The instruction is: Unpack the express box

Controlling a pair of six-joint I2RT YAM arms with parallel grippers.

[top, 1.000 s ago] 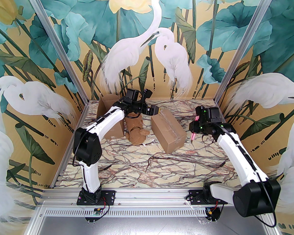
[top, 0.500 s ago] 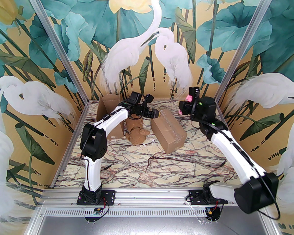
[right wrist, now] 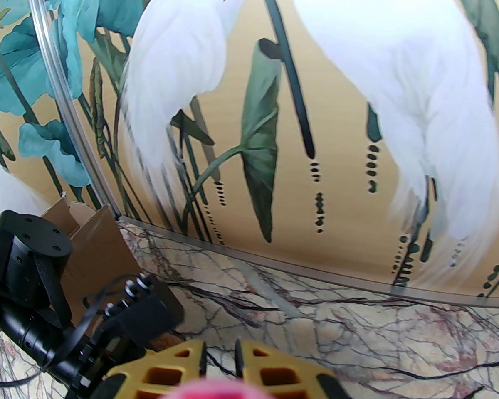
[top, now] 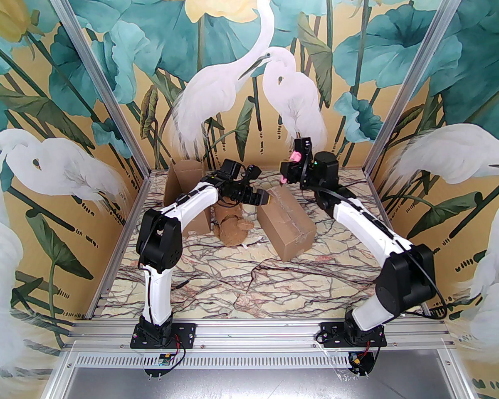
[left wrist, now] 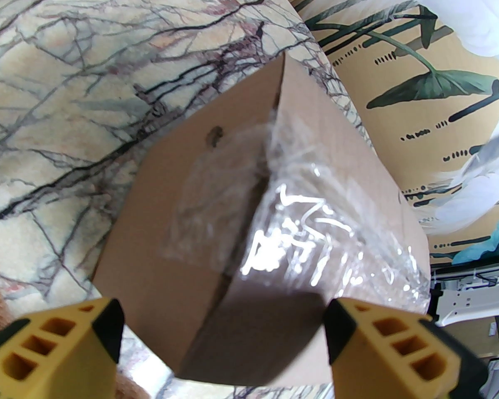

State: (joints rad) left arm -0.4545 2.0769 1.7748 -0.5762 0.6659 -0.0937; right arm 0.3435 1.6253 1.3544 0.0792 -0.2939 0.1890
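The express box, brown cardboard sealed with shiny clear tape, lies at mid-table. Its taped end is close in the left wrist view. My left gripper is open, its yellow fingers standing either side of the box's far-left corner with gaps to the cardboard. Just above the box's far end, my right gripper is shut on a pink cutter. The cutter's blade shows at the right edge of the left wrist view.
An opened cardboard box stands at the back left beside the left arm. A brown plush toy lies between it and the sealed box. The back wall runs close behind both grippers. The marble tabletop lies bare in front.
My right arm has swung from the right side to the back centre, carrying the pink cutter over the box's far end. The left gripper dropped slightly toward the box and its jaws narrowed a little.
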